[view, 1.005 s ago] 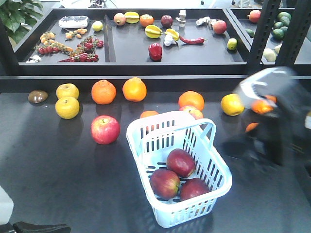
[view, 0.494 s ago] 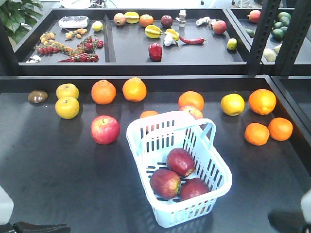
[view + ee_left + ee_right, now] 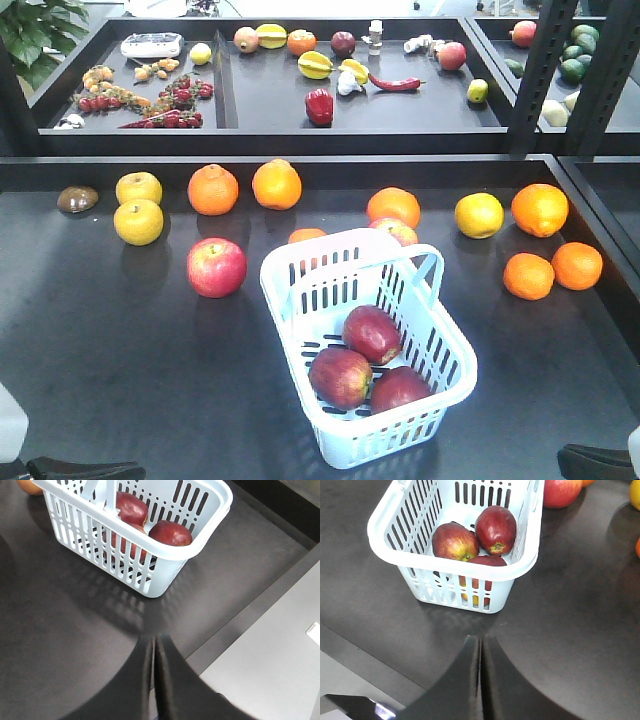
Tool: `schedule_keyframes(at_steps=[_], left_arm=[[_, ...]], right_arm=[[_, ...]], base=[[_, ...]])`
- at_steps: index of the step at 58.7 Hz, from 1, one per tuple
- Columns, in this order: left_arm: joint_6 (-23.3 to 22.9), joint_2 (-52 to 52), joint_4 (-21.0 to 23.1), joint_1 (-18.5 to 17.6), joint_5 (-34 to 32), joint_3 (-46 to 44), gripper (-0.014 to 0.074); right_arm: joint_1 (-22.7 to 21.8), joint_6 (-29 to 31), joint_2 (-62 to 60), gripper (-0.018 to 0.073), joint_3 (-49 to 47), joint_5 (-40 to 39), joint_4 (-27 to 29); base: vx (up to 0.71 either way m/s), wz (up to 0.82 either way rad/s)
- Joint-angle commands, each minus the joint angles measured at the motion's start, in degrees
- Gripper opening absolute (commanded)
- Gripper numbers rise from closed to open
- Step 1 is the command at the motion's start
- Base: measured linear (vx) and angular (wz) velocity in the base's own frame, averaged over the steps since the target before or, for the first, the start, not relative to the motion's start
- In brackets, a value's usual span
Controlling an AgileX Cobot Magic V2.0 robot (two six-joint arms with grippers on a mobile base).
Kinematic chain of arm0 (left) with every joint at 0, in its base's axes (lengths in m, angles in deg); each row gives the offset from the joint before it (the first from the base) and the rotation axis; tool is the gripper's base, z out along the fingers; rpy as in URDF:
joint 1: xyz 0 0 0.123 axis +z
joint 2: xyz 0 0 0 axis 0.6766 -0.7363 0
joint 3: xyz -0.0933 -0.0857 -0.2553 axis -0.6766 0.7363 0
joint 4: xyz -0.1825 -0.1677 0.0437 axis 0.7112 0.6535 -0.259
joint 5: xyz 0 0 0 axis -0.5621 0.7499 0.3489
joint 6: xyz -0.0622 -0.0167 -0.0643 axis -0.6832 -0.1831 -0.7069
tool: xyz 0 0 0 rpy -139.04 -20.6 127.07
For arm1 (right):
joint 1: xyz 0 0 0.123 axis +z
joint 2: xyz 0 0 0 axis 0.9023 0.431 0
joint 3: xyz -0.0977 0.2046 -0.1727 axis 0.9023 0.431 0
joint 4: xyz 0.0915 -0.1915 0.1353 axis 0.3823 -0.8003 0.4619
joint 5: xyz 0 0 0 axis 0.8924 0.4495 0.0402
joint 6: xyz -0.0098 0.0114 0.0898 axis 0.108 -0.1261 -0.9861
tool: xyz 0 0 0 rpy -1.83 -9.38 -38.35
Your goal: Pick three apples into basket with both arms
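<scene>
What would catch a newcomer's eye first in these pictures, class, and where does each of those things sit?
The pale basket stands out first, near the middle front of the dark table, with three dark red apples lying together inside it. Next comes the scatter of oranges and yellow fruit along the table's back and right, plus a bright red apple alone to the basket's left. Both grippers, left and right, are shut, off the basket.

Pulled back from over the counter's (image 3: 120, 380) right side, where it blurred past a second ago; now only a dark sliver of the right arm (image 3: 598, 462) at the lower right corner, slightly lower than half a second ago.
</scene>
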Motion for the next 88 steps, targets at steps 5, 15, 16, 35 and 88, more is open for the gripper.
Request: schedule_keyframes(at_steps=[5,15,16,35,88], left_arm=[[-0.6,0.2,0.8,0.0,-3.3,-1.4,-0.0006],[-0.6,0.2,0.8,0.0,-3.3,-1.4,-0.0006],[-0.6,0.2,0.8,0.0,-3.3,-1.4,-0.0006],[-0.9,0.2,-2.6,0.0,-7.3,-1.1,-0.0006],[-15.1,31.6,-18.9,25.9,-15.6,19.7,-0.0006]], right_arm=[[-0.2,0.1,0.2,-0.0009,-1.5,-3.6,0.0],[-0.2,0.1,0.2,-0.0009,-1.5,-3.6,0.0],[-0.2,0.1,0.2,-0.0009,-1.5,-3.6,0.0],[-0.2,0.1,0.2,-0.0009,-1.5,-3.6,0.0],[-0.2,0.1,0.2,-0.0009,-1.5,-3.7,0.0]], base=[[0.0,0.0],[0.0,0.0],[0.0,0.0],[0.0,0.0],[0.0,0.0]])
